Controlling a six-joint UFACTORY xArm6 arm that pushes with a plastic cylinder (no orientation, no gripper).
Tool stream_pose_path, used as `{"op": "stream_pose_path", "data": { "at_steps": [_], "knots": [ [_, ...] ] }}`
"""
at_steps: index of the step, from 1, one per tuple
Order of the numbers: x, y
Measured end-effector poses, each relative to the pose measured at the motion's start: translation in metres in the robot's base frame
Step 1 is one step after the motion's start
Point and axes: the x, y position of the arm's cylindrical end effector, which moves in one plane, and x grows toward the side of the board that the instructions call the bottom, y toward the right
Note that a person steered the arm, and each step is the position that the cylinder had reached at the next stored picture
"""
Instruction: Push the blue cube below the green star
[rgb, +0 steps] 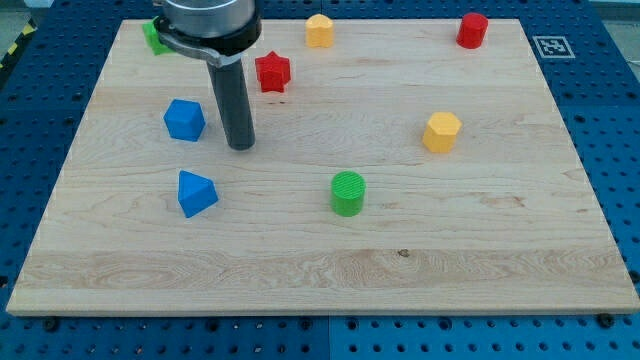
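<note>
The blue cube (184, 119) sits at the board's left, below the green star (154, 37), which lies at the top left corner, partly hidden by the arm. My tip (241, 146) rests on the board just to the right of the blue cube and slightly lower, with a small gap between them. The rod rises from the tip toward the view's top.
A blue triangular block (196, 193) lies below the cube. A red star (272, 72) is right of the rod. A yellow block (319, 30) and a red cylinder (472, 30) sit along the top. A yellow hexagonal block (441, 131) and a green cylinder (348, 193) sit mid-board.
</note>
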Motion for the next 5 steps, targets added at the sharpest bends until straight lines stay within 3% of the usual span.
{"op": "stream_pose_path", "data": {
  "at_steps": [2,5],
  "knots": [
    [-0.007,-0.042],
    [-0.027,-0.056]
  ]
}}
